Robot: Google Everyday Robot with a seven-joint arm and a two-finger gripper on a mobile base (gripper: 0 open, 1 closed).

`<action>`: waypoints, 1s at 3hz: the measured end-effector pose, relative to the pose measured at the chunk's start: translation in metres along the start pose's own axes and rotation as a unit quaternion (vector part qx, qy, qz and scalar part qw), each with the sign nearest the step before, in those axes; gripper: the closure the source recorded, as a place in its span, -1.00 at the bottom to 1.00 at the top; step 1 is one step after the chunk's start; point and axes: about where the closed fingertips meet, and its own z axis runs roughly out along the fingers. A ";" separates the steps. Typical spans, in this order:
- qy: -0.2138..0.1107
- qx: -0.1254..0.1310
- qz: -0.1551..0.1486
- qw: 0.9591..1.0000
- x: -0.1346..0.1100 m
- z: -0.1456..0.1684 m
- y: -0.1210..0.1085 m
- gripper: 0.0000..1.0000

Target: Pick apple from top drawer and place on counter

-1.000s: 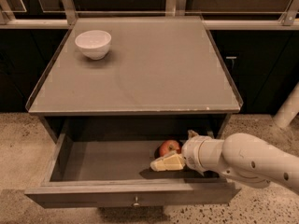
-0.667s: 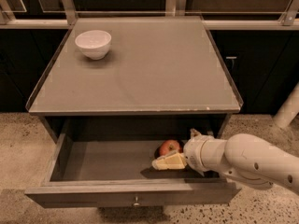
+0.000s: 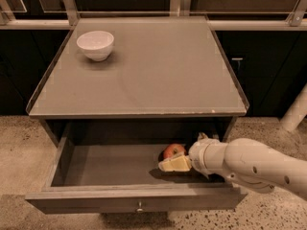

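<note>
The top drawer point(image 3: 96, 198) stands pulled open below the counter point(image 3: 153, 75). The apple point(image 3: 174, 150), red-orange and round, lies on the drawer floor right of centre. My gripper point(image 3: 172, 163) reaches in from the right, low inside the drawer, with its open fingers at the cream wedge of cheese right in front of the apple. The white arm point(image 3: 249, 164) crosses over the drawer's right front corner and hides that part of the drawer.
A white bowl point(image 3: 95, 44) stands at the counter's back left corner. Dark cabinets and a metal rail run behind the counter. A white post point(image 3: 296, 110) stands on the speckled floor at the right.
</note>
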 end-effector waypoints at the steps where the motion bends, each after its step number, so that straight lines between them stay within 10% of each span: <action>1: 0.016 0.008 0.006 1.000 0.010 0.008 -0.003 -1.00; 3: 0.025 -0.021 0.020 0.999 0.018 0.023 0.012 -1.00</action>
